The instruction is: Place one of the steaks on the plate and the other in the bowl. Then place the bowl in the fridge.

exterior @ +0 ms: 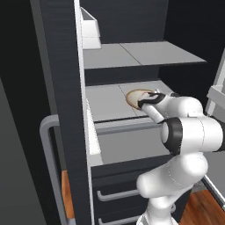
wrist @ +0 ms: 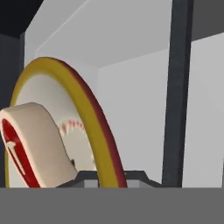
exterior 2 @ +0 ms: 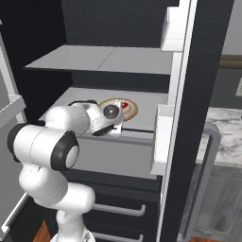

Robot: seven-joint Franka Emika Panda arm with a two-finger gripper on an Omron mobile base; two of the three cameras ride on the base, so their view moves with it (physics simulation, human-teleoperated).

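The arm reaches deep into the open black fridge (exterior: 66, 110), and the tan bowl (exterior 2: 130, 112) sits on the middle grey shelf (exterior: 105, 103) with the gripper (exterior 2: 113, 124) right at its near rim. In the hand view the bowl's rim (wrist: 94, 127) curves up close to the camera, the fingers pinched nearly together on that edge. Inside the bowl lies the red steak (wrist: 35, 144), bright red with its pale whitish edge, and it shows as a red spot in the right base view too. An upper shelf (exterior 2: 104, 59) hangs above, white door bins (exterior: 90, 30) sit on the open door, and two drawers (exterior 2: 118, 208) lie below.
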